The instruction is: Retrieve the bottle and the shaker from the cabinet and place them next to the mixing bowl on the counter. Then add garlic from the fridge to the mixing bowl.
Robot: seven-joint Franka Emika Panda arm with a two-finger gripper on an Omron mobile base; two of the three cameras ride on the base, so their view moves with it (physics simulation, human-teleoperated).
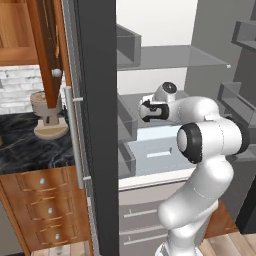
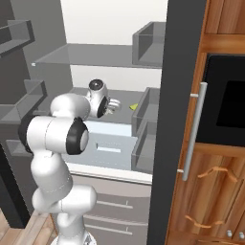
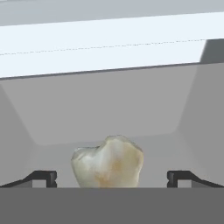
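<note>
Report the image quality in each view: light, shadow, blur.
Hand view: the garlic is soft-edged and slightly blurred, evenly lit, between wide-apart fingers. Left base view: flat light and no glare on the fridge door. Right base view: the fridge's back wall is washed-out white, with soft shelf shadows.

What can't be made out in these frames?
- Pale cream garlic bulb: its base, cut off at the bottom of the hand view.
- Dark grey fridge: the shelf under the hand, hidden by the arm in both base views.
</note>
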